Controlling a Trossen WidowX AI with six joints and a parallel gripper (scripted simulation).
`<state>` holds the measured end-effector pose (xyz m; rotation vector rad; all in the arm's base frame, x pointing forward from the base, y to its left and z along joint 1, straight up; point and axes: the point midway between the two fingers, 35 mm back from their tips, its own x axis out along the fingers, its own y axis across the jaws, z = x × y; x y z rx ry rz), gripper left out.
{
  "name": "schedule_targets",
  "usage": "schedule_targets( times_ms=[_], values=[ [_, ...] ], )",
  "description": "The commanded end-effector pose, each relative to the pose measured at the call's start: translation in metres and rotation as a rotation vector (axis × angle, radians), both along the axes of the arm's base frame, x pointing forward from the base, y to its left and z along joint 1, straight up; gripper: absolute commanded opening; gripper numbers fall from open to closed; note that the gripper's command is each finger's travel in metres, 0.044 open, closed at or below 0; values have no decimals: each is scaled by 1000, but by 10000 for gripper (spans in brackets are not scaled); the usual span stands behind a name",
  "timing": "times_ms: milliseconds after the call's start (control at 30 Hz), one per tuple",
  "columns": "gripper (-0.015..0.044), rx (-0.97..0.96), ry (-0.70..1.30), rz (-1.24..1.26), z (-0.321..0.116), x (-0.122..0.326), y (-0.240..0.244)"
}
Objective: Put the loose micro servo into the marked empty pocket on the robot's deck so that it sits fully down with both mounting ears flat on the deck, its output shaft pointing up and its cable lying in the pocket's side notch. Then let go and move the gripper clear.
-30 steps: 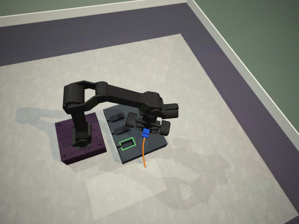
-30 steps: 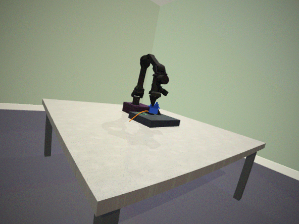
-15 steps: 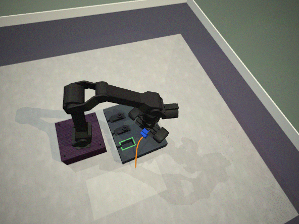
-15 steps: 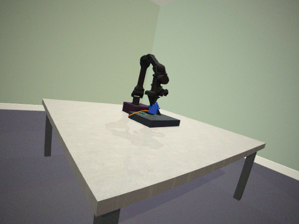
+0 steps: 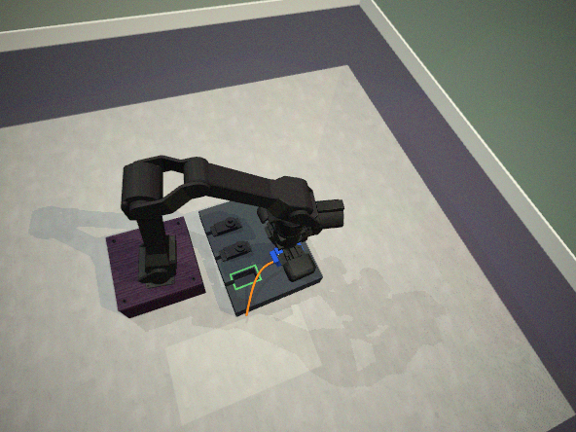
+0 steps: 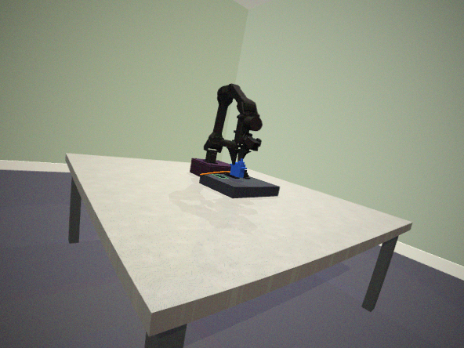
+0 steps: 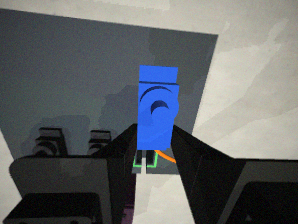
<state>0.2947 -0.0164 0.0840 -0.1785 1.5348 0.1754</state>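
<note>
The blue micro servo (image 5: 275,257) (image 6: 237,169) (image 7: 158,125) is held above the deck (image 5: 260,298) (image 6: 256,190) (image 7: 60,65). My gripper (image 7: 153,128) is shut on its sides. Its output shaft faces up toward the wrist camera. The orange cable (image 5: 251,294) (image 6: 213,172) (image 7: 166,157) leaves its arm-base end, passes over the pocket area in the top view and reaches past the deck edge. The green-outlined pocket (image 5: 242,277) is empty, toward the arm base from the servo. In the wrist view its outline (image 7: 146,166) is partly hidden behind the servo, their long axes roughly parallel.
Two dark servos (image 5: 226,226) (image 5: 235,249) sit in the deck in a row beside the marked pocket; they also show left of the fingers in the wrist view (image 7: 50,142) (image 7: 100,142). The purple base block (image 5: 124,258) (image 6: 200,168) stands beside the deck on the table (image 6: 235,251).
</note>
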Motion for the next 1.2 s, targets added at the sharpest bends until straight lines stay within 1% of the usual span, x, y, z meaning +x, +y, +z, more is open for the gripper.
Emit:
schedule_targets(
  times_ms=[0,167,867,1167],
  values=[
    [0,-2,-2,-26,1,0,-1],
    [0,-2,-1,-26,1,-13,-3],
    [0,-4,7,-26,-3,-104,-22],
    [0,-4,7,-26,-8,-106,-23]
  ],
)
